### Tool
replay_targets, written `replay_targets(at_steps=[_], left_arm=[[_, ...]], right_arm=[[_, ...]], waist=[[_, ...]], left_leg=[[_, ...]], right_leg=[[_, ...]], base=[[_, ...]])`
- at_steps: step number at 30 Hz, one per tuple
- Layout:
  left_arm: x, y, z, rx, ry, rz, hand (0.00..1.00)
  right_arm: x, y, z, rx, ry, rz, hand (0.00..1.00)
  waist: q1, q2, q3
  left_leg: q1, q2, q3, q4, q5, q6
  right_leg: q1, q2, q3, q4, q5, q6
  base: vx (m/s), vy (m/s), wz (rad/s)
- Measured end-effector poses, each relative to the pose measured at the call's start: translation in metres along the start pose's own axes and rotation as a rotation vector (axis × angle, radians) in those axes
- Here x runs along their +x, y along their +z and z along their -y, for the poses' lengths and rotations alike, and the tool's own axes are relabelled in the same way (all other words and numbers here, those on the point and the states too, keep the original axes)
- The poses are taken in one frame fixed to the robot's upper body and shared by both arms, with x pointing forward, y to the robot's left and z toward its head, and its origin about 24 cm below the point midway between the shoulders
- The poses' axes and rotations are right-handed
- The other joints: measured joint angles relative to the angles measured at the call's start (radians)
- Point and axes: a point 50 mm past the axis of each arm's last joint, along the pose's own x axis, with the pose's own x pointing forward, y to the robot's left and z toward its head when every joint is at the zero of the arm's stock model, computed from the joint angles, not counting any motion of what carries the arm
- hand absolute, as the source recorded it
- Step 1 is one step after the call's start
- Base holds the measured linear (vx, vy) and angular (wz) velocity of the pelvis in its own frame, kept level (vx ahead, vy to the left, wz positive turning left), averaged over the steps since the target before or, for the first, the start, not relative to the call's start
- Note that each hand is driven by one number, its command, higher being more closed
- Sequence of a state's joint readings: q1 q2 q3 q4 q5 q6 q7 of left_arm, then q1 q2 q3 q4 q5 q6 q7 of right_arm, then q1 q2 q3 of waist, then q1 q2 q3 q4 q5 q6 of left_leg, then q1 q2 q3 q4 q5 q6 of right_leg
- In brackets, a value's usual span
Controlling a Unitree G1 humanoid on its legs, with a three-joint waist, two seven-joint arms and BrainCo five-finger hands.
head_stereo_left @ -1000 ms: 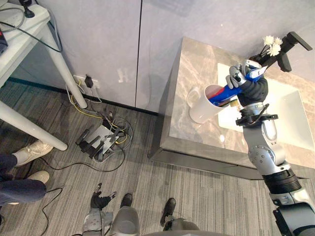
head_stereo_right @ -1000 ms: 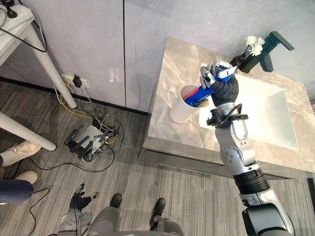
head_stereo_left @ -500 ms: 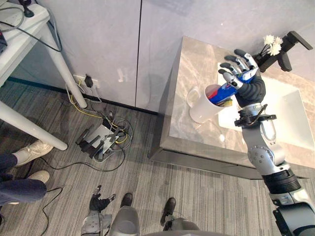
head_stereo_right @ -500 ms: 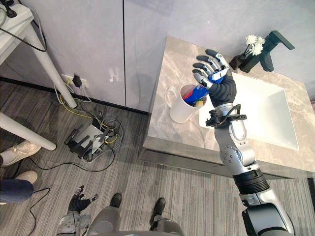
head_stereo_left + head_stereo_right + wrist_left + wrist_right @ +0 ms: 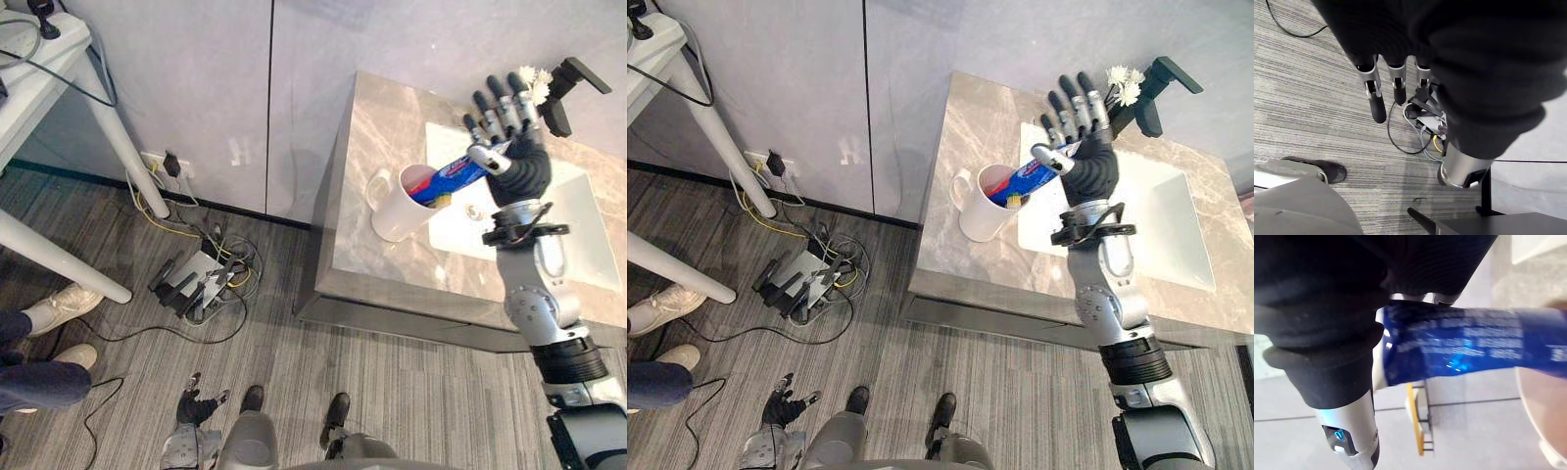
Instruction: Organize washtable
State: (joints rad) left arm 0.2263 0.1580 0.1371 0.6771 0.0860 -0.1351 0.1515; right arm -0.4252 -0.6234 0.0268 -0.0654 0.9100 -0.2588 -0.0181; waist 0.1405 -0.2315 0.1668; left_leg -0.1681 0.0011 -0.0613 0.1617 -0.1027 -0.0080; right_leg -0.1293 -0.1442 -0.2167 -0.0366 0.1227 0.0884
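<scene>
Unclenched right hand (image 5: 511, 149) from toothpaste tube (image 5: 449, 179).
Spread fingers straight and wide, having gripped it a second before. Left it propped in the white mug (image 5: 395, 213) near the left edge of the counter (image 5: 370, 127): long axis slanted, lower end inside, upper end aimed up over the sink (image 5: 578, 227). Blue, red-tipped below. Hung left hand (image 5: 1396, 85) slack over floor (image 5: 1303, 98).

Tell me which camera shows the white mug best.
The left eye view: the whole mug, handle and rim, on the counter. The right eye view shows likewise; the right wrist view, a rim edge.
</scene>
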Motion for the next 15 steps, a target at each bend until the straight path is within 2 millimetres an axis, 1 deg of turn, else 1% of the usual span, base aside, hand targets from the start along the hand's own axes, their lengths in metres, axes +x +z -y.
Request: replay_targets(at_steps=[3,5,8,10,15], left_arm=[[-0.002,-0.002,0.002,0.009,-0.015,-0.005,0.0],[-0.004,-0.006,0.002,0.012,-0.027,-0.017,0.0],[-0.005,-0.008,0.003,0.012,-0.031,-0.022,0.0],[-0.005,-0.008,0.003,0.011,-0.031,-0.023,0.0],[-0.006,-0.01,0.002,0.012,-0.03,-0.026,0.0]], right_arm=[[0.001,0.007,0.004,-0.02,-0.006,0.018,0.0],[0.002,0.009,0.005,-0.028,-0.007,0.024,0.0],[0.003,0.015,0.008,-0.046,-0.013,0.042,0.0],[0.005,0.023,0.012,-0.062,-0.022,0.072,0.0],[0.015,0.054,0.02,-0.079,-0.072,0.218,0.0]], waist=[[-0.006,0.015,-0.008],[-0.017,0.022,-0.012],[-0.017,0.027,-0.014],[-0.017,0.027,-0.015],[-0.019,0.028,-0.015]], left_leg=[[0.008,0.006,0.012,-0.003,-0.001,0.0],[0.009,0.01,0.023,-0.006,-0.002,0.0],[0.01,0.017,0.035,-0.016,-0.009,-0.003],[0.011,0.021,0.035,-0.02,-0.009,-0.003],[0.017,0.035,0.039,-0.024,0.006,-0.015]], right_leg=[[0.0,0.0,0.014,-0.001,0.002,-0.002],[-0.001,0.002,0.024,-0.001,0.002,-0.002],[-0.003,0.008,0.035,-0.002,0.002,-0.002],[-0.006,0.014,0.039,-0.002,0.002,-0.002],[-0.016,0.025,0.051,-0.002,0.01,-0.014]], base=[[-0.04,-0.007,-0.14],[-0.05,-0.01,-0.13],[-0.07,-0.019,-0.13],[-0.04,-0.03,-0.08],[0.0,-0.017,-0.07]])
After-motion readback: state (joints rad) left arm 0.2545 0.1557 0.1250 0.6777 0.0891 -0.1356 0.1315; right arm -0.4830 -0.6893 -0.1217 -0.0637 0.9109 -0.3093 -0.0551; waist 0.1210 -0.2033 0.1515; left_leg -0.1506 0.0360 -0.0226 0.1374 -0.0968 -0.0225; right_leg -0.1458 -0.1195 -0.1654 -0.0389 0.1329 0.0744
